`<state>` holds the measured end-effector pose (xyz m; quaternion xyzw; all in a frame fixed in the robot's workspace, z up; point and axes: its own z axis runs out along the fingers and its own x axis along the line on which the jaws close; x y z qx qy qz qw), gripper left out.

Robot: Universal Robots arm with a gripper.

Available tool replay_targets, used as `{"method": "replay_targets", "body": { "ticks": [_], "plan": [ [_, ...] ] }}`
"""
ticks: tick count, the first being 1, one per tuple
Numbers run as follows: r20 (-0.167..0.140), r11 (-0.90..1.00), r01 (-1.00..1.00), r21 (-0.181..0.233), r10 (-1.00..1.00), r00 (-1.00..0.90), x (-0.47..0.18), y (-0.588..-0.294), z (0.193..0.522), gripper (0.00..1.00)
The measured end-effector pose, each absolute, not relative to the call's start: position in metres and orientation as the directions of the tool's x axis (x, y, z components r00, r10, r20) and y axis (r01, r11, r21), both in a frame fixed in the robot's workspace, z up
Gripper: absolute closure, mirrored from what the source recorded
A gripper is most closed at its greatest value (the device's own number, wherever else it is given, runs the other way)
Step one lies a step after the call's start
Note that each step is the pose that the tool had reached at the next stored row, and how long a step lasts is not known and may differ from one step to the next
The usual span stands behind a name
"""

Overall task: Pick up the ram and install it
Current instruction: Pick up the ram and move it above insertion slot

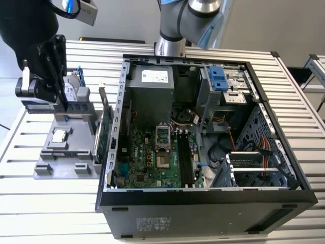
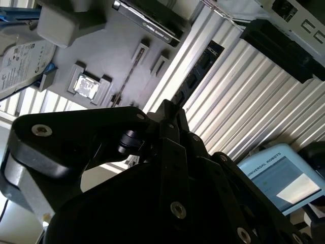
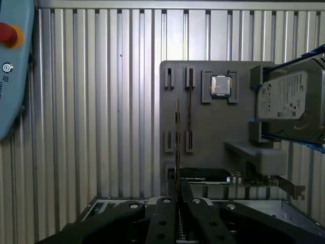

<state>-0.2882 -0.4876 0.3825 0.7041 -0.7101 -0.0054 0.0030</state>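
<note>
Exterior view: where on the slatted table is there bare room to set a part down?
Bare slats lie in front of the grey fixture at the exterior view's left; more lie beyond the computer case at the exterior view's right. Crowded: the fixture itself, under the gripper gripping the ram.

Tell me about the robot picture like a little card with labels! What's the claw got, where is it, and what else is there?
gripper: shut on the ram
ram: thin stick seen edge-on, sticking out from the fingers
where: by the gray holder, outside the computer case
on the holder: silver chip, hard drive, green card
computer case: open, motherboard showing
memory slots: black, look empty
table: metal slats
</note>
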Motion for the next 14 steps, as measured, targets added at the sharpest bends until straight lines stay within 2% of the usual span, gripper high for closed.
{"method": "replay_targets", "body": {
  "ticks": [14],
  "plan": [
    [-0.003, 0.008, -1.000, 0.012, -1.000, -0.008, -0.270, -0.488, 0.382, 1.00]
  ]
}}
